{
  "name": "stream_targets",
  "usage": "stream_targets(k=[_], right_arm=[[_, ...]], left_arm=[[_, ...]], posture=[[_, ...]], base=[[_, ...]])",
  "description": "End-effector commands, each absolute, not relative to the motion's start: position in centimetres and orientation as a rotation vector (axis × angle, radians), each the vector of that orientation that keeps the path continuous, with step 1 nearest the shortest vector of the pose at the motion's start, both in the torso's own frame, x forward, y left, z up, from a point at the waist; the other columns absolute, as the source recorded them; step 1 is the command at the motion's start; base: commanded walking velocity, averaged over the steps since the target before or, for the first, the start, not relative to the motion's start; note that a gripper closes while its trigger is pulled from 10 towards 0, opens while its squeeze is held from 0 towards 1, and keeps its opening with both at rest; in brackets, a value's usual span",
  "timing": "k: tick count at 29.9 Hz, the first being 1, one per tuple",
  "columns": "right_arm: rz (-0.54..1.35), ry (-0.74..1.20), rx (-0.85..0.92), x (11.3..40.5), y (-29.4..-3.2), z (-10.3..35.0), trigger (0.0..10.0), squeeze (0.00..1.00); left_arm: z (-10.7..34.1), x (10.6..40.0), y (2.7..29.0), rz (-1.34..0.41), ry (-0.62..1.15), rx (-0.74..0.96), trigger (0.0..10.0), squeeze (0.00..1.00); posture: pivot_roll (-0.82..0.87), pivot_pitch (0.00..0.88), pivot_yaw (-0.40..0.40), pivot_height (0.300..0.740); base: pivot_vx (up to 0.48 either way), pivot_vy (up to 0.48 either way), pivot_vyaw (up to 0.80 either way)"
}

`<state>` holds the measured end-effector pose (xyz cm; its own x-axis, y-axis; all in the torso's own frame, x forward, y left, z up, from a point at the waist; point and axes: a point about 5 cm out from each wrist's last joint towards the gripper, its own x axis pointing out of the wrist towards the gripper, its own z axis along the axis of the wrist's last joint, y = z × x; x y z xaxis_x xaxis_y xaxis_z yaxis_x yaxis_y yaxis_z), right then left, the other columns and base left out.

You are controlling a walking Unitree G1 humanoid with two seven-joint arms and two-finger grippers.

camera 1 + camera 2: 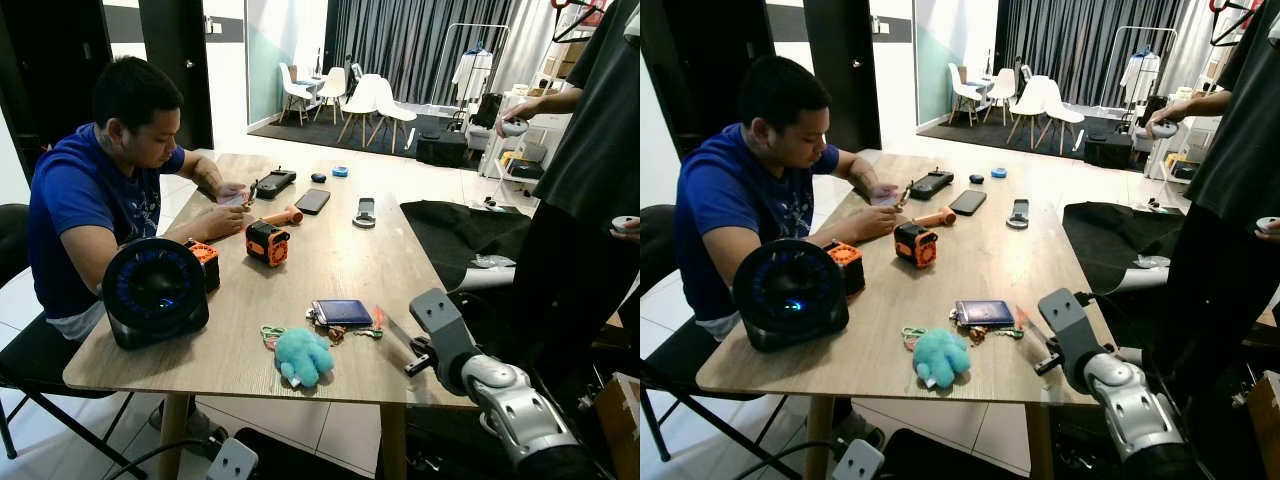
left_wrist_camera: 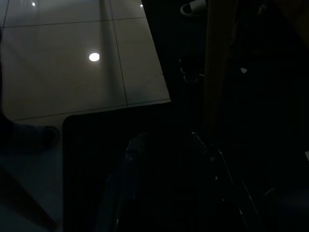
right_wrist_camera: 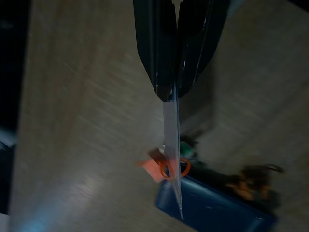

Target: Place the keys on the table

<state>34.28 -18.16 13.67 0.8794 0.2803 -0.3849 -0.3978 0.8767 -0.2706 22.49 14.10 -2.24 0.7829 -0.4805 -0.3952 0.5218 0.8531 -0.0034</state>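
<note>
We see right arm bent, reaching over table's (image 1: pixel 350 250) near edge. Right gripper (image 3: pixel 170 96) pinched tight on grey strap (image 3: pixel 172 145). Keys (image 1: pixel 345 325) lie near that edge, beside blue wallet (image 1: pixel 342 311). Left gripper (image 2: pixel 169 159) hangs dark; fingers unclear.

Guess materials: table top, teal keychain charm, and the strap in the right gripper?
Table: wood or wood-look laminate, matte, visible grain. Teal charm: plush, fuzzy surface. Strap in the right gripper: thin, flat, pale; probably fabric or plastic, too blurred to say.
</note>
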Motion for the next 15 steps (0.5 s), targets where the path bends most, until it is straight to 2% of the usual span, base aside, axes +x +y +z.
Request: stream_targets(k=[1,11,15], right_arm=[[0.387,0.355,-0.357,34.2,-17.8,13.4,10.0,0.0],[0.566,0.365,-0.359,33.4,-14.6,12.7,10.0,0.0],[0.592,0.376,-0.367,33.2,-14.2,12.5,10.0,0.0]], left_arm=[[-2.3,22.4,13.8,-0.547,0.405,0.103,10.0,0.0],[-2.4,22.2,13.9,-0.549,0.408,0.105,10.0,0.0],[-2.4,22.2,13.9,-0.551,0.409,0.108,10.0,0.0]], posture=[[0.04,0.041,-0.055,0.74],[0.04,0.041,-0.055,0.74],[0.04,0.042,-0.055,0.74]], base=[[0.0,0.0,0.0],[0.0,0.0,0.0],[0.0,0.0,0.0]])
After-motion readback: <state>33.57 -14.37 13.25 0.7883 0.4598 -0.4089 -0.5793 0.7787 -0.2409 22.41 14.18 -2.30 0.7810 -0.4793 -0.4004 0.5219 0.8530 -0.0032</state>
